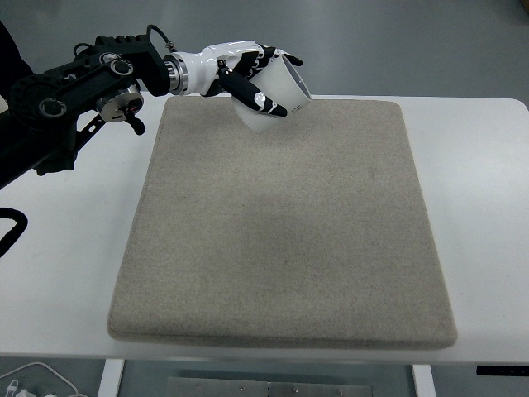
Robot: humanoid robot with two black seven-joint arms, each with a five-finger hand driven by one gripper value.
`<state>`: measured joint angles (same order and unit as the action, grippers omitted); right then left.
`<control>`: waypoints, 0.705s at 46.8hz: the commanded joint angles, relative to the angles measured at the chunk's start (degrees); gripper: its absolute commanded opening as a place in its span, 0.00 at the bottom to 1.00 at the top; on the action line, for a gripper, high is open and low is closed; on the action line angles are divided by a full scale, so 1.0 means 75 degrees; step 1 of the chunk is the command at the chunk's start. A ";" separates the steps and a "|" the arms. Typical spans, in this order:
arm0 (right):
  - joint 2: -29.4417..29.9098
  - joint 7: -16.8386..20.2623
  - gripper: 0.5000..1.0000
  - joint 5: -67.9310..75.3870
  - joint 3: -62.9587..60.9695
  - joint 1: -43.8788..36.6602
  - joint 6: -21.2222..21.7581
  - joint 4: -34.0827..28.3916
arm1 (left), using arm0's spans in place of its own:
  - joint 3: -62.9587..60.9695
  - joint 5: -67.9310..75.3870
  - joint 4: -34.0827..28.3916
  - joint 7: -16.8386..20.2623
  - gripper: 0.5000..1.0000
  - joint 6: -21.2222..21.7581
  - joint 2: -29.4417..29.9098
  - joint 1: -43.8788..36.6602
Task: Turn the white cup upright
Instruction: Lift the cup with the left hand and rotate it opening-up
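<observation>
Currently, at upper left of the frame, the left hand (252,76) has its fingers wrapped round the white cup (279,93), holding it tilted at the far edge of the grey felt mat (281,231) on the counter (479,215). Its mouth faces up and rightward. Judged: grasp made, rotation partly done; standing the cup upright and releasing remain. No right hand visible.

light is bright, even and diffuse, seemingly from overhead. the white table (479,215) reads pale without harsh glare. the beige mat (281,231) casts only a thin soft shadow along its near edge. focus is fairly sharp throughout, with slight softness and mild wide-angle bending toward the corners.
</observation>
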<state>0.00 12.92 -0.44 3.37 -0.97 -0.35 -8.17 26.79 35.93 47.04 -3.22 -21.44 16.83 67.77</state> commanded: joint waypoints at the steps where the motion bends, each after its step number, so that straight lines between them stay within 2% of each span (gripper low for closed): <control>1: 0.0000 0.0000 0.86 0.0000 -0.0004 0.0000 0.0000 0.0000 | 0.0213 -0.0080 -0.0108 0.0276 0.00 0.0045 -0.0006 -0.0235; 9: 0.0000 0.0000 0.86 0.0000 -0.0015 0.0000 0.0000 0.0000 | 0.0588 -0.0127 -0.0600 0.1026 0.00 0.0081 -0.0088 -0.0575; 25: 0.0000 0.0000 0.86 0.0000 0.0008 0.0000 0.0000 0.0000 | 0.0811 -0.1181 -0.1127 0.2104 0.00 -0.0001 -0.0076 -0.1160; 33: 0.0000 0.0000 0.86 0.0000 0.0008 0.0012 0.0035 0.0000 | 0.0800 -0.1510 -0.1362 0.2936 0.00 -0.0001 -0.0088 -0.1430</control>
<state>0.00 12.91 -0.44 3.35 -0.92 -0.23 -8.17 32.89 25.43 37.69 16.14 -21.44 16.22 57.65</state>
